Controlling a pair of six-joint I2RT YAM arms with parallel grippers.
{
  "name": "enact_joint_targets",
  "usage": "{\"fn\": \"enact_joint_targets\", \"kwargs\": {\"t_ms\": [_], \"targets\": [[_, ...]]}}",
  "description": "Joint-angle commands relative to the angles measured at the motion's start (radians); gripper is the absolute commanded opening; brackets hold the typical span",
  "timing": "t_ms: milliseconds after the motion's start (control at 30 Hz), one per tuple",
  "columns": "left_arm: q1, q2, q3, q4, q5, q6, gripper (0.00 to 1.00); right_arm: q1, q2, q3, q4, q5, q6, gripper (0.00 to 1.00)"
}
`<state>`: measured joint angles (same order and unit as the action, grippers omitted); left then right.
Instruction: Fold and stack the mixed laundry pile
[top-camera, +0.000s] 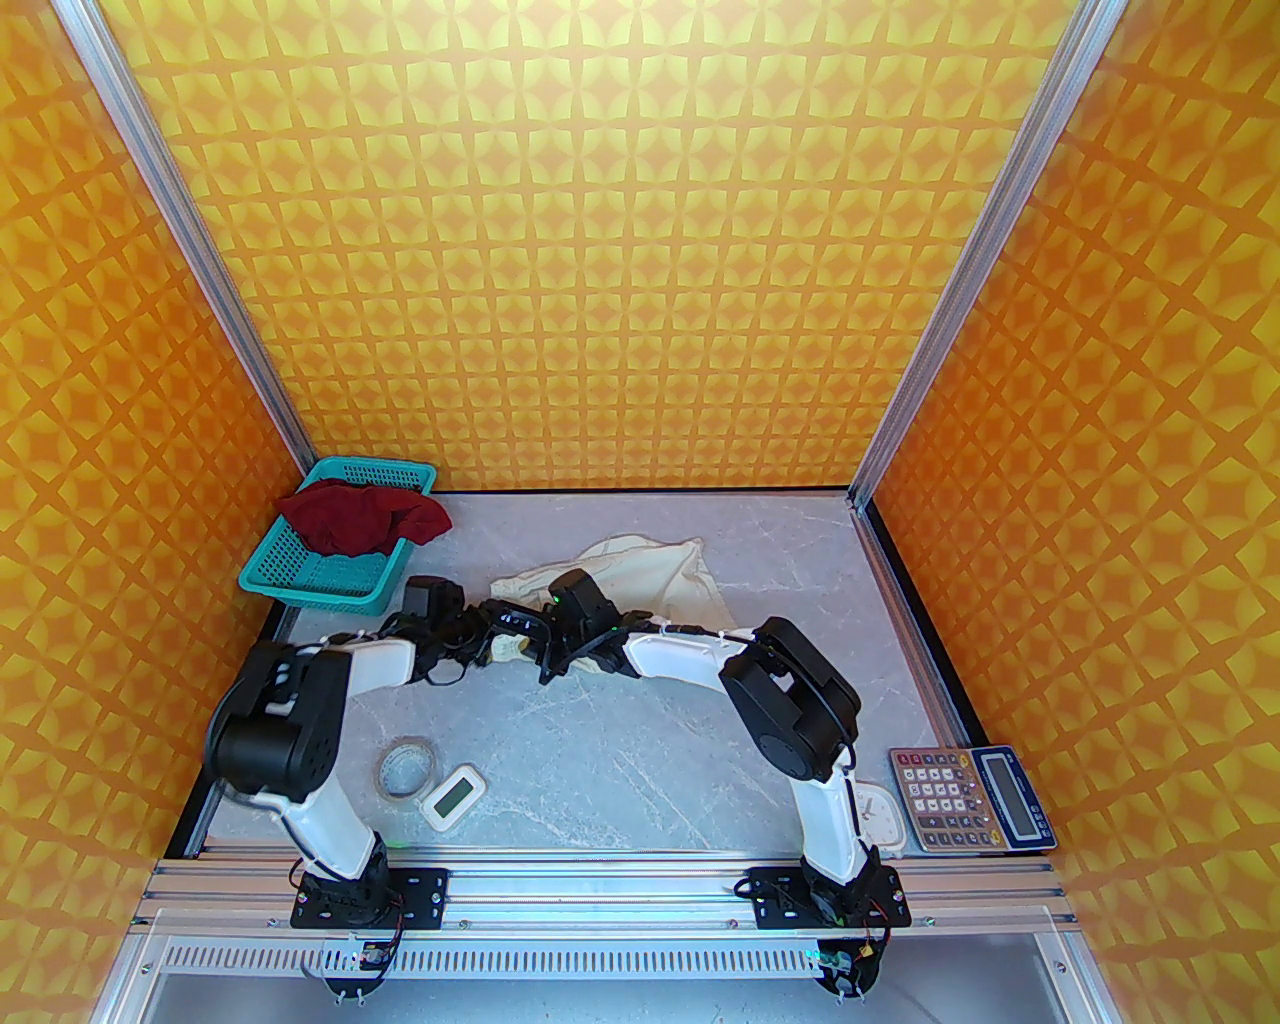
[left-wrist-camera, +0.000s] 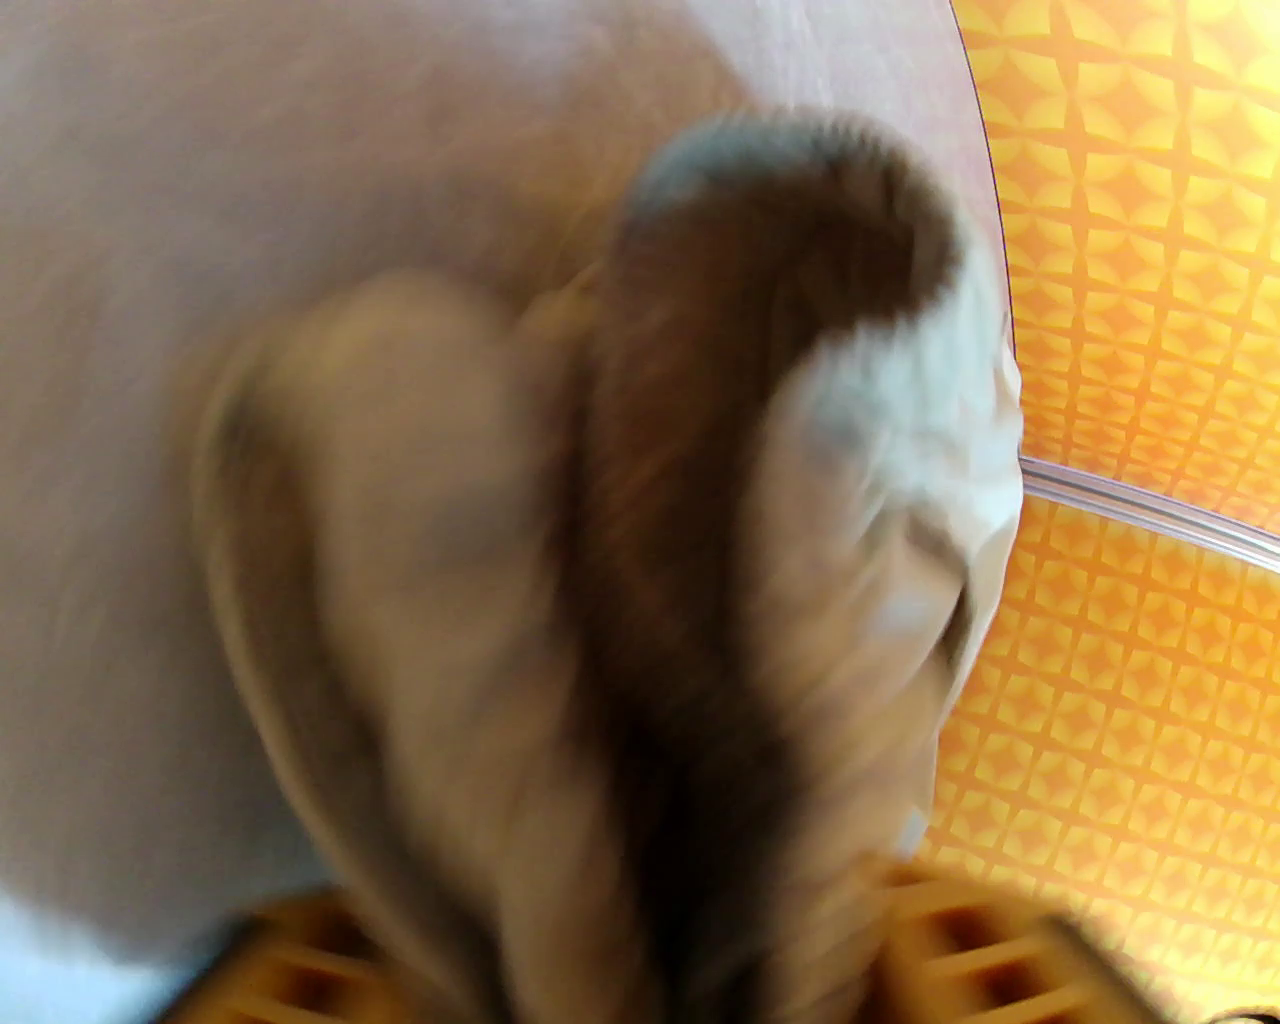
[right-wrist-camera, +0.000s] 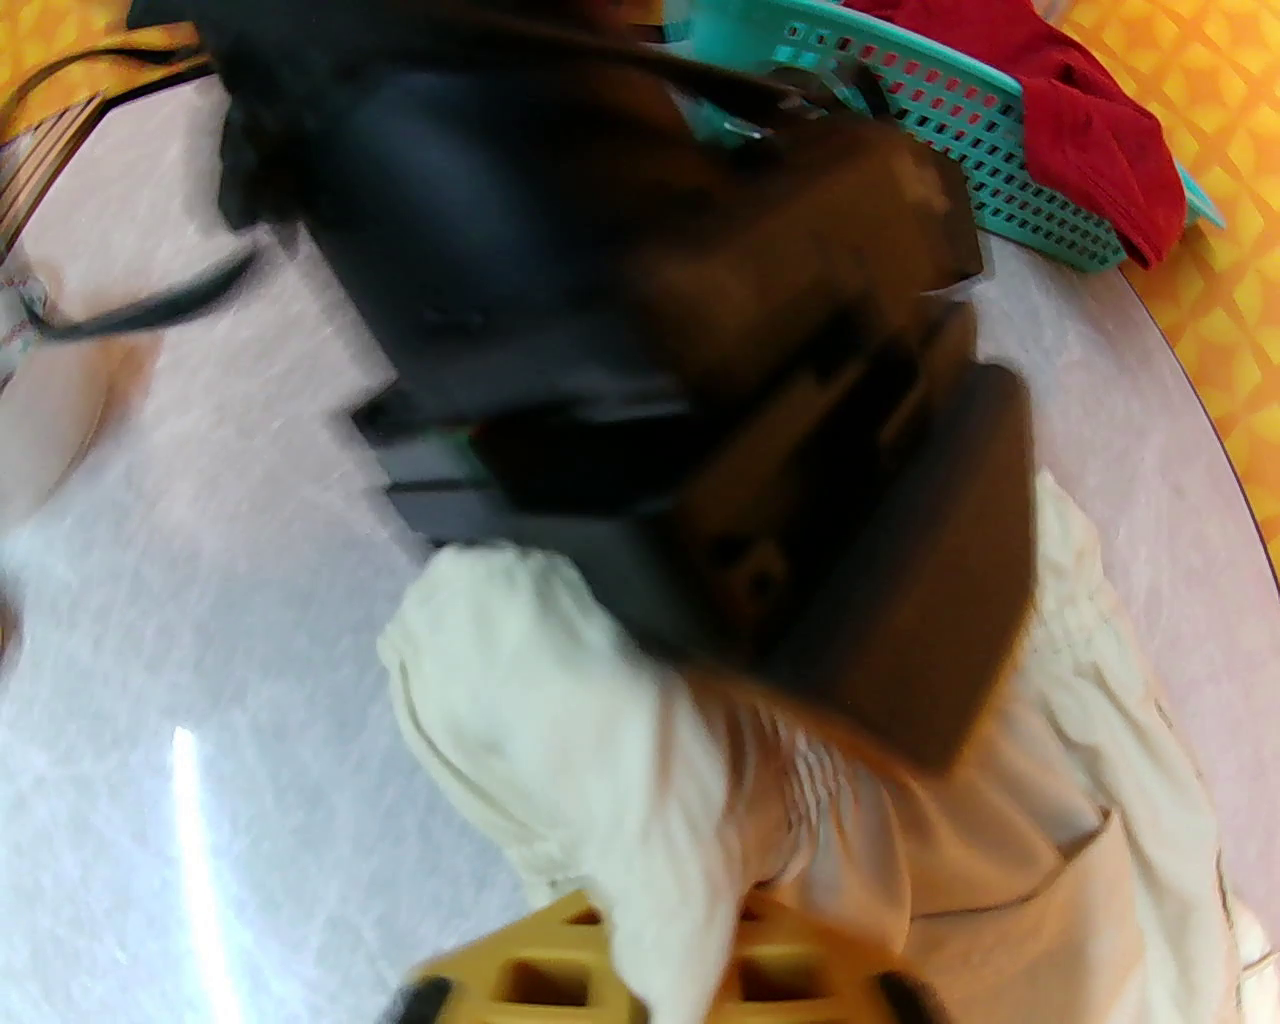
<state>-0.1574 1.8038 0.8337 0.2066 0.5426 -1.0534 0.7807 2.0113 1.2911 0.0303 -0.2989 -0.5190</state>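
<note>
The dark red T-shirt looks the smaller garment. It is heaped in the teal basket at the upper left of the grey table, and one fold spills over the right rim. It is bunched too much to show a long axis. It looks soft, light and floppy, so it is probably best taken by its shoulders or hem.

The cream piece lies rumpled at the table's centre. Its length runs from lower left, under the wrists, toward upper right. Its gathered band looks like the firmest place to hold.

Cream cloth passes between the fingers of the left gripper and the right gripper. Blur hides whether either pair of jaws is clamped or loose.
</note>
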Motion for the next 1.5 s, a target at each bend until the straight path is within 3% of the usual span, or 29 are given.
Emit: {"fn": "enact_joint_targets", "kwargs": {"t_ms": [0,67,133,233,367,667,767,1033,1167,1300,1467], "targets": [[0.0,0.006,0.043,0.035,-0.067,0.082,0.0,-0.022,-0.13,-0.072,0.064,-0.047,0.162,0.44],[0.001,-0.022,0.047,0.026,-0.067,0.145,0.0,-0.066,-0.205,-0.114,0.045,-0.071,0.35,0.49],[0.002,-0.053,0.072,-0.059,-0.065,0.254,0.0,-0.139,-0.257,-0.116,-0.024,-0.092,0.613,0.45],[0.011,-0.099,0.111,-0.186,-0.057,0.41,0.0,-0.266,-0.279,-0.111,-0.131,-0.12,1.025,0.15],[0.023,-0.139,0.197,-0.373,-0.055,0.555,0.0,-0.345,-0.188,-0.054,-0.166,-0.209,1.197,0.0],[0.028,-0.139,0.42,-0.681,-0.094,0.715,0.0,-0.331,0.182,0.331,-0.282,-0.267,1.093,0.0],[0.027,-0.127,0.501,-0.773,-0.105,0.764,0.0,-0.288,0.297,0.472,-0.335,-0.215,1.058,0.0],[0.018,-0.087,0.721,-0.989,-0.167,0.894,0.0,-0.212,0.531,0.751,-0.306,-0.242,1.17,0.0],[-0.014,-0.06,0.782,-1.05,-0.234,0.906,0.0,-0.224,0.408,0.634,-0.257,-0.238,1.187,0.0],[-0.046,-0.054,0.796,-1.074,-0.307,0.904,0.0,-0.249,0.176,0.375,-0.201,-0.262,1.166,0.0],[-0.064,-0.041,0.821,-1.083,-0.322,0.897,0.0,-0.224,0.004,0.082,-0.109,-0.333,1.191,0.0]]}}
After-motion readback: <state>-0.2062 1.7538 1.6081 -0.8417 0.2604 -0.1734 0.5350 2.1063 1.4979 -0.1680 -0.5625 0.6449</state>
